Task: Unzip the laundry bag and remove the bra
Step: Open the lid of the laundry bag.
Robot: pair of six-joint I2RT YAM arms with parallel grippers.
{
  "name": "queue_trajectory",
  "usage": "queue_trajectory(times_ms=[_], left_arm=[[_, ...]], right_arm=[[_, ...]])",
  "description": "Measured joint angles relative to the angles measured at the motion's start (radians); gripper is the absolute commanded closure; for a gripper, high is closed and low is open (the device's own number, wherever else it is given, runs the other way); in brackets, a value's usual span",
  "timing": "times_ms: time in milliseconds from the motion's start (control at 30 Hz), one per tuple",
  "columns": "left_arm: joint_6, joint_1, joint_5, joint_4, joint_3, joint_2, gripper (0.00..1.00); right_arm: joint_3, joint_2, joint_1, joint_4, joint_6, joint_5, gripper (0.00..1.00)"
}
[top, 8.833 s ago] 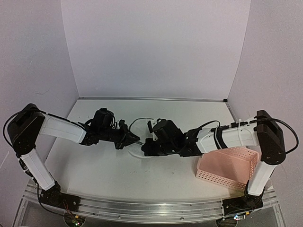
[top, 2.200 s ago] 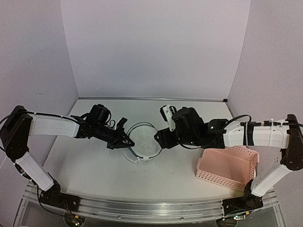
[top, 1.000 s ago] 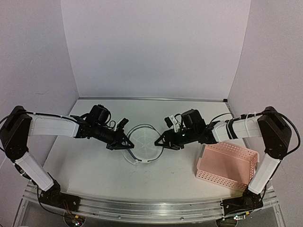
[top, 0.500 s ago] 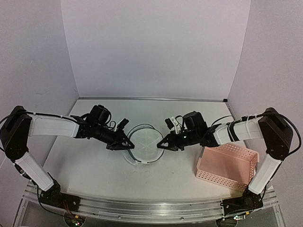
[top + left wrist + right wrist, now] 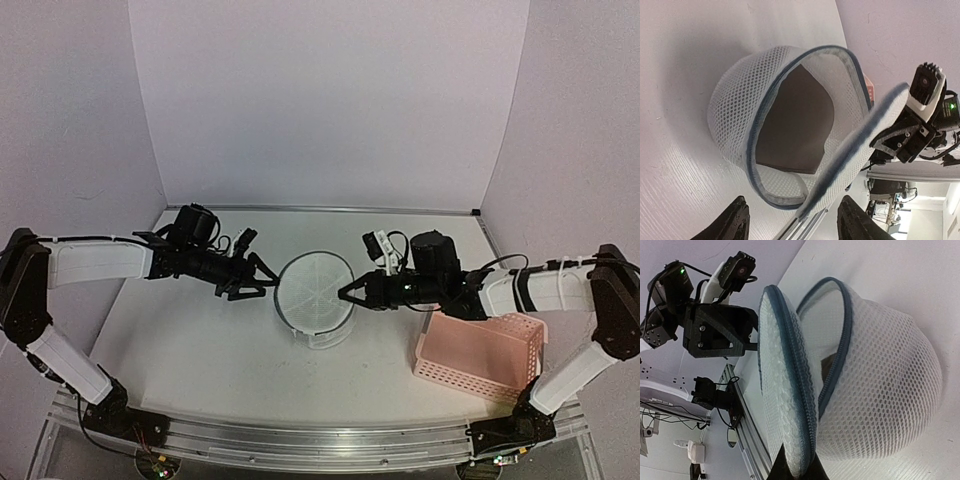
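The left gripper [image 5: 258, 283] hovered just left of the laundry bag [image 5: 318, 332], its fingers spread and holding nothing, apparently lined up with the mouth so it could reach in. The bag itself lay at the centre of the white table [image 5: 200, 350], its dark zipper rim undone around most of the circle and the mesh body bulging outward. Its round lid [image 5: 314, 289] stood raised off the rim like an opened hatch, leaving a wide gap on the side facing the left arm. Inside the bag, seen from the left wrist, the dark grey-brown bra [image 5: 800, 120] filled the bottom of the cavity, not yet taken out. On the bag's right side, the right gripper [image 5: 347, 294] was clamped tight on the edge of the lid, evidently to hold it up and keep the opening clear; the right wrist view showed the lid's blue-trimmed edge pinched between its fingertips. Farther right of the bag, well apart from it, a pink perforated basket [image 5: 470, 376] sat beneath the right arm.
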Motion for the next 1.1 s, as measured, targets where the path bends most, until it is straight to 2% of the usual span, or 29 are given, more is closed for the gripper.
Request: queue_trajectory(times_ms=[300, 767, 1100], left_arm=[[0.006, 0.03, -0.003, -0.029, 0.027, -0.015, 0.37], [0.046, 0.092, -0.029, -0.143, 0.065, -0.108, 0.34], [0.029, 0.091, 0.004, -0.168, 0.063, -0.195, 0.33]], right_arm=[[-0.046, -0.054, 0.103, 0.1, -0.138, 0.097, 1.0], [-0.201, -0.12, 0.319, 0.293, -0.568, 0.473, 1.0], [-0.269, -0.091, 0.448, 0.546, -0.967, 0.745, 1.0]])
